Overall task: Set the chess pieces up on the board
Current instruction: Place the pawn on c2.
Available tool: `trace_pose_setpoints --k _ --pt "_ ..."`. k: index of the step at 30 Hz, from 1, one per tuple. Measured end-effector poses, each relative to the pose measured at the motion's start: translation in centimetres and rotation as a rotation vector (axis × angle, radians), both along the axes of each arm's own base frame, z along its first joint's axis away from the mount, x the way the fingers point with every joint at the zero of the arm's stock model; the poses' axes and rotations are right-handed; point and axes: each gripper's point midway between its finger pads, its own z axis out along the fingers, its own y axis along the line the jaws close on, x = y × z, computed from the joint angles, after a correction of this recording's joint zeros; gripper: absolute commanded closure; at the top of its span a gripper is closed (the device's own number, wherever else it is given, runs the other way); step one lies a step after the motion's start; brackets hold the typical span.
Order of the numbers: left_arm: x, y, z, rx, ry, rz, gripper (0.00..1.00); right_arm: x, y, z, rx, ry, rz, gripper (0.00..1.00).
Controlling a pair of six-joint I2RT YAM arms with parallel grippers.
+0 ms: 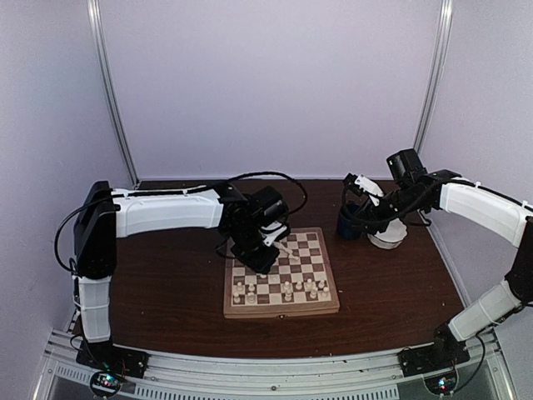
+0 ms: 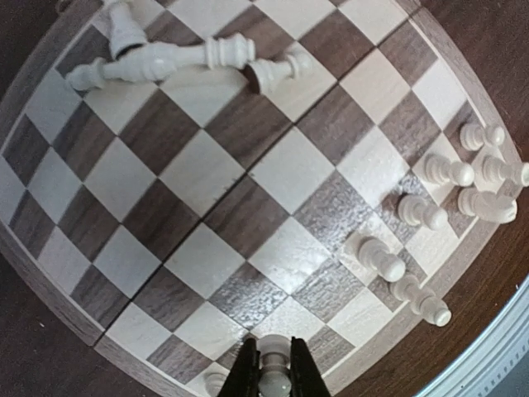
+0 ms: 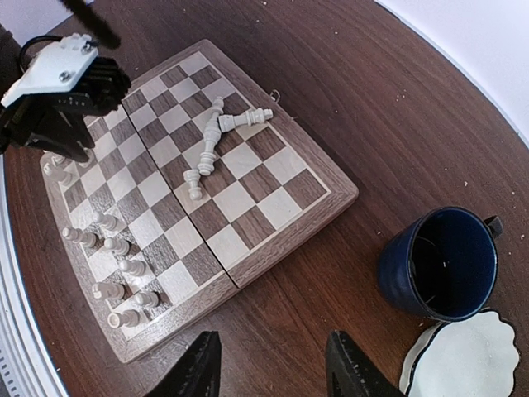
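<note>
- The board [image 1: 281, 310] lies on the dark brown table [image 1: 166, 292], in the middle and a little toward the arm bases, its light wood rim facing them.
- The standing chess pieces [image 1: 287, 289] fill part of the two rows nearest the arms. They are upright and cream-white, in small clusters with bare squares between. The left wrist view shows about seven of them close together near one corner [image 2: 430, 211].
- The left gripper [image 2: 274, 364] hangs over the board's left side, just behind those rows. Its dark fingers [image 2: 246, 374] are pinched nearly together on a small cream piece [image 2: 274, 379], which is upright between them. I cannot tell whether its base touches the square beneath.
- Farther in, the toppled chess pieces [image 3: 211, 145] lie on their sides in a loose heap on the far half of the board. Several cross or touch one another, and one lies slightly apart toward the middle fold.
- Beyond the board's far right corner, off the wood checks, a dark blue mug [image 3: 442, 260] stands upright on the table, with a white scalloped bowl [image 3: 463, 360] just beside it.
- The right gripper [image 3: 269, 360] hovers above the table near the mug, well apart from the board. Its jaws are partly open, with nothing between them.
</note>
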Motion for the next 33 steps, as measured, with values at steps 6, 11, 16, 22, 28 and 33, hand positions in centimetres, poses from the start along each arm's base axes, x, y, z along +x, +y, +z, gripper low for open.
trace_pose_setpoints --k 6,11,16,22,28,33 --pt "-1.8 -0.1 -1.1 0.012 0.040 -0.045 0.94 0.0 0.0 0.0 -0.001 0.002 0.000 0.53" --pt "-2.0 -0.2 -1.1 0.009 0.044 -0.058 0.94 0.0 0.0 0.0 -0.001 0.002 0.000 0.53" --pt "-2.4 -0.4 -1.6 0.015 0.060 -0.077 0.94 0.0 0.0 0.0 -0.001 0.002 0.000 0.53" --pt "-3.1 -0.4 -3.0 0.046 0.087 -0.100 0.94 0.0 0.0 0.0 -0.001 0.003 0.000 0.53" --pt "-3.3 -0.2 -3.5 0.059 0.099 -0.107 0.91 0.0 0.0 0.0 -0.001 0.003 0.000 0.53" --pt "-3.4 -0.1 -3.6 0.066 0.102 -0.110 0.81 -0.1 0.0 0.0 -0.001 0.003 0.000 0.53"
